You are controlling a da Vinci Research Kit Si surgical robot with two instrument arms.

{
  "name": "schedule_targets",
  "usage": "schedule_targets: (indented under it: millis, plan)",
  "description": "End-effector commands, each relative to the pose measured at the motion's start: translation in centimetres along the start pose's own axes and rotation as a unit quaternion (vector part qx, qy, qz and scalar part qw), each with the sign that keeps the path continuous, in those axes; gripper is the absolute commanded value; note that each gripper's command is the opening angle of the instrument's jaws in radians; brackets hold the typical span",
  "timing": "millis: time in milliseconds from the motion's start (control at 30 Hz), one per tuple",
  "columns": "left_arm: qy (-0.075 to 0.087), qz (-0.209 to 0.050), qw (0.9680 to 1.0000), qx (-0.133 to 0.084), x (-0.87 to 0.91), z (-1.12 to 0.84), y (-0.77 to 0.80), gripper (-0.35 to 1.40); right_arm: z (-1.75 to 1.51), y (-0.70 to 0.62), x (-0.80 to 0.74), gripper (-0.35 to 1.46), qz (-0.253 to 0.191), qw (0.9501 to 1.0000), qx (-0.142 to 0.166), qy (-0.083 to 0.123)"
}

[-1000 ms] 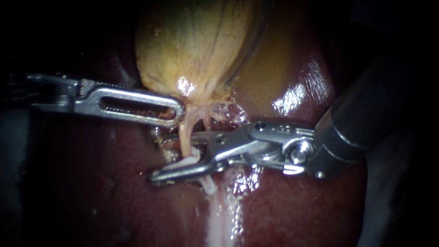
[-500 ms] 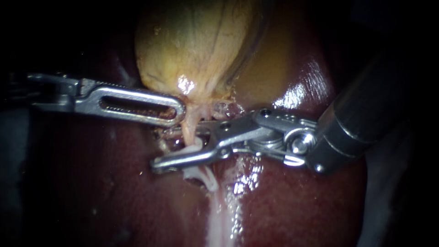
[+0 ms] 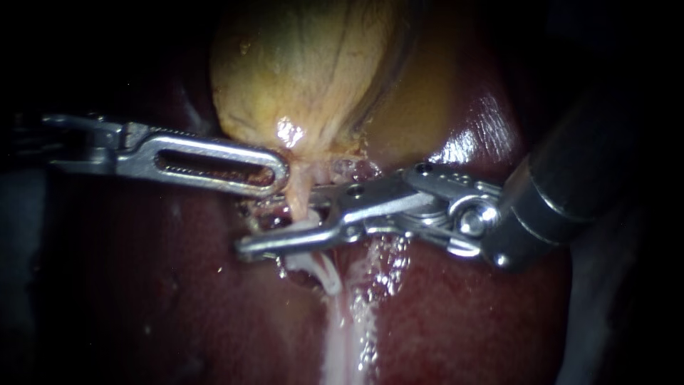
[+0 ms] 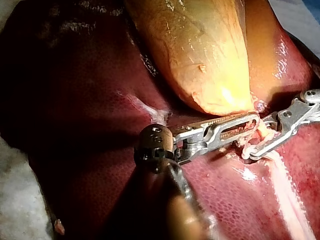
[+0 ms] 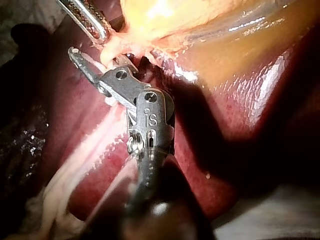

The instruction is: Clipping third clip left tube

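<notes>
The yellow gallbladder [image 3: 306, 71] narrows to a neck, from which the pale left tube [image 3: 298, 203] runs down over the dark red liver [image 3: 463, 321]. My left instrument [image 3: 278, 171], with a slotted jaw, comes in level and is shut on tissue at the neck; the left wrist view shows the same grip [image 4: 252, 122]. From the right, my right instrument [image 3: 244, 229] has both jaws across the tube but not yet squeezing it, a clear gap left between them. A white piece [image 3: 306, 229] lies on the tube between them. More white bits [image 3: 320, 274] sit just below the lower jaw.
A pale whitish strand [image 3: 342, 335] runs from under the jaws down across the liver. Wet glare shines on the liver [image 3: 456, 153] above the right instrument's wrist. In the right wrist view, pale strands [image 5: 75, 175] run beside its shaft.
The right instrument's jaws have drawn closer together around the tube, and its wrist has risen slightly. The left instrument and the gallbladder have held still.
</notes>
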Motion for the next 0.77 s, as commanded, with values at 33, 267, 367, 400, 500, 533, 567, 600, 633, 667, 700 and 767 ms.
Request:
schedule_targets:
  millis: [33,267,367,400,500,533,567,600,633,667,700,767]
  plan:
    - [0.0,0.0,1.0,0.0,0.0,0.0,0.0,-0.35,0.0,0.0,0.0,-0.2,0.002,1.0,0.001,0.0]
    - [0.0,0.0,1.0,0.0,0.01,0.0,-0.01,-0.35,-0.01,-0.01,-0.04,-0.35,0.039,0.9992,0.002,0.003]
    - [0.0,0.0,1.0,0.0,0.01,0.0,-0.02,-0.35,-0.01,-0.01,-0.06,-0.35,0.042,0.9991,0.001,0.0]
    - [0.0,0.0,1.0,0.0,0.01,0.0,-0.02,-0.35,-0.01,-0.01,-0.07,-0.35,0.044,0.999,0.001,0.0]
    - [0.0,0.0,1.0,0.0,0.01,0.0,-0.03,-0.35,-0.01,-0.01,-0.09,-0.35,0.044,0.999,0.001,-0.001]
    - [0.0,0.0,1.0,0.0,0.01,0.0,-0.03,-0.35,-0.01,-0.01,-0.09,-0.35,0.044,0.999,0.001,-0.001]
    - [0.0,0.0,1.0,0.0,0.01,0.0,-0.03,-0.35,-0.01,-0.01,-0.09,-0.35,0.044,0.999,0.001,-0.002]
    - [0.0,0.0,1.0,0.0,0.02,0.0,-0.03,-0.35,-0.01,-0.01,-0.1,-0.35,0.044,0.999,0.001,-0.002]
    - [0.0,0.0,1.0,0.0,0.02,0.0,-0.04,-0.35,-0.01,-0.01,-0.1,-0.35,0.044,0.999,-0.001,-0.001]
    - [0.0,0.0,1.0,0.0,0.02,0.0,-0.03,-0.35,-0.01,-0.01,-0.1,-0.35,0.044,0.999,-0.001,-0.001]
    - [0.0,0.0,1.0,0.0,0.02,0.0,-0.03,-0.35,-0.01,-0.01,-0.1,-0.35,0.044,0.999,-0.001,-0.001]
    - [0.0,0.0,1.0,0.0,0.02,0.0,-0.03,-0.35,-0.01,-0.01,-0.1,-0.35,0.046,0.9989,-0.001,-0.001]
